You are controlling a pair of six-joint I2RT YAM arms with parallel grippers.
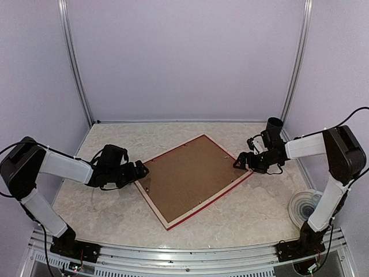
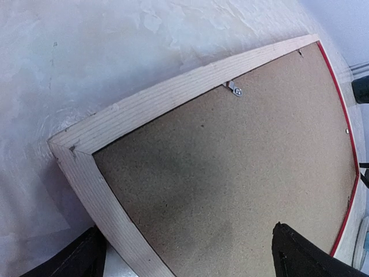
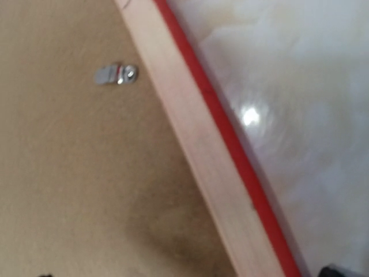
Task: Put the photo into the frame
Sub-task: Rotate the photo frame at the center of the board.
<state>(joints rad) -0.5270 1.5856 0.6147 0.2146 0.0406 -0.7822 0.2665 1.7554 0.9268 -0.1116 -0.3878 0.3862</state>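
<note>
The frame (image 1: 199, 209) lies face down and turned diagonally in the middle of the table. Its pale wooden back (image 2: 173, 92) and thin red outer edge (image 3: 230, 144) are showing. A brown hardboard backing panel (image 1: 187, 176) fills it, held by small metal clips (image 2: 234, 88) (image 3: 115, 75). The photo is hidden. My left gripper (image 1: 140, 171) hovers at the frame's left corner. It is open, one finger (image 2: 300, 257) over the panel and the other outside the rim. My right gripper (image 1: 242, 163) is open at the right corner, over the rim (image 3: 196, 144).
A clear round bowl lies on the table by the right arm's base. Pale walls with metal posts close in the back and sides. An aluminium rail (image 1: 184, 254) runs along the near edge.
</note>
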